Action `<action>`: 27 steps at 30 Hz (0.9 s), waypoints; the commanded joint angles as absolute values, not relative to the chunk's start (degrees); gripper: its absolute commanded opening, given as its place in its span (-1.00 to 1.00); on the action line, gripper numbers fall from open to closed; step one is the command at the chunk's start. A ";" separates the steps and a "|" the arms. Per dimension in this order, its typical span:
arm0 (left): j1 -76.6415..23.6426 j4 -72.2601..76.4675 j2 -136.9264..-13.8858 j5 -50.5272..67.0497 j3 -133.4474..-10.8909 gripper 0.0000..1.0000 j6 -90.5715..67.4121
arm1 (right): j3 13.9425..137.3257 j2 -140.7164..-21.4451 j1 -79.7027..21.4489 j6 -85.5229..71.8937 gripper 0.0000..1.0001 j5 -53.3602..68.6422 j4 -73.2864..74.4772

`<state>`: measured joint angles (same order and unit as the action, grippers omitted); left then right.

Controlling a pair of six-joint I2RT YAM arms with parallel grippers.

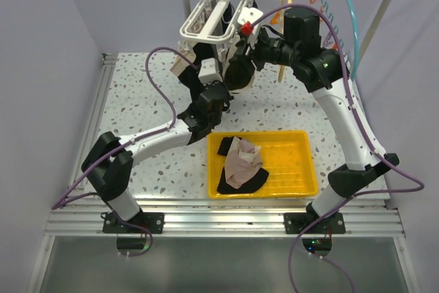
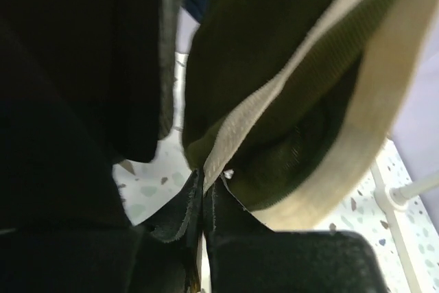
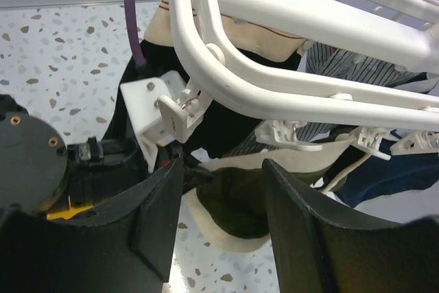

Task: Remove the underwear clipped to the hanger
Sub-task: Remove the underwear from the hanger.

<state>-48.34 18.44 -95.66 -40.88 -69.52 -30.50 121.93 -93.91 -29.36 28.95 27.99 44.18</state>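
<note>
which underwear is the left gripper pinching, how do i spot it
Start at the white clip hanger over the back of the table and look below it. Among the hanging garments, the left gripper is shut on the olive underwear. Its olive cloth sets it apart from the black underwear, grey striped underwear and navy underwear beside it.

The underwear is olive, banded cream; the hanger white. Tray yellow; table white, speckled grey.

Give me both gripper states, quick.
Left gripper: closed on the olive underwear, at its cream band.
Right gripper: open, holding nothing.
</note>
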 commanded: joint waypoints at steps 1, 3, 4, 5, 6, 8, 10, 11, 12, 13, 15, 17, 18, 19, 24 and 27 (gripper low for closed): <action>-45.44 21.09 -91.94 -40.52 -66.98 -1.00 -32.70 | 122.52 -91.76 -29.71 29.87 0.08 27.16 45.08; -44.83 22.49 -88.88 -40.87 -64.27 -1.00 -30.94 | 120.69 -90.27 -29.53 31.28 0.08 26.02 45.79; -43.95 22.76 -87.81 -41.30 -63.38 -1.00 -30.15 | 120.06 -89.92 -28.84 31.29 0.08 25.93 46.14; -43.42 23.02 -85.63 -41.31 -62.33 -1.00 -29.97 | 119.62 -89.48 -28.39 31.12 0.08 26.36 46.14; -42.98 23.11 -84.56 -41.05 -60.40 -1.00 -29.80 | 118.92 -88.95 -27.69 30.07 0.08 26.89 46.06; -41.66 24.51 -81.41 -39.91 -58.28 -1.00 -28.13 | 118.57 -88.60 -25.23 28.75 0.08 29.60 45.71; -40.70 25.48 -78.59 -37.63 -55.82 -1.00 -25.59 | 118.65 -88.77 -22.69 26.64 0.10 32.59 45.18; -40.35 25.84 -77.79 -36.75 -55.11 -1.00 -24.88 | 118.65 -88.94 -21.72 26.28 0.11 34.87 45.09; -40.08 26.36 -77.00 -35.69 -53.80 -1.00 -24.18 | 118.65 -89.12 -21.01 25.76 0.14 40.64 45.00; -39.21 26.45 -76.12 -34.73 -53.27 -1.00 -23.21 | 118.30 -89.12 -19.87 25.93 0.23 43.83 44.39; -38.32 26.37 -74.10 -32.44 -51.86 -1.00 -22.77 | 115.41 -88.60 -19.42 26.98 0.32 51.98 42.38; -37.27 25.93 -72.26 -30.85 -51.16 -1.00 -21.97 | 112.60 -87.80 -19.34 26.90 0.41 55.79 36.50; -37.00 25.75 -71.72 -30.41 -50.72 -1.00 -21.71 | 111.11 -87.80 -19.34 25.33 0.43 57.12 34.39; -36.31 25.32 -71.28 -29.71 -50.45 -1.00 -21.53 | 111.09 -88.85 -19.42 24.18 0.44 58.87 30.88; -34.28 23.91 -68.47 -28.57 -49.22 -1.00 -21.18 | 116.01 -94.12 -19.34 16.55 0.44 61.17 23.92; -33.14 23.20 -67.41 -27.95 -48.87 -1.00 -21.27 | 116.45 -96.41 -19.86 10.75 0.45 62.49 15.75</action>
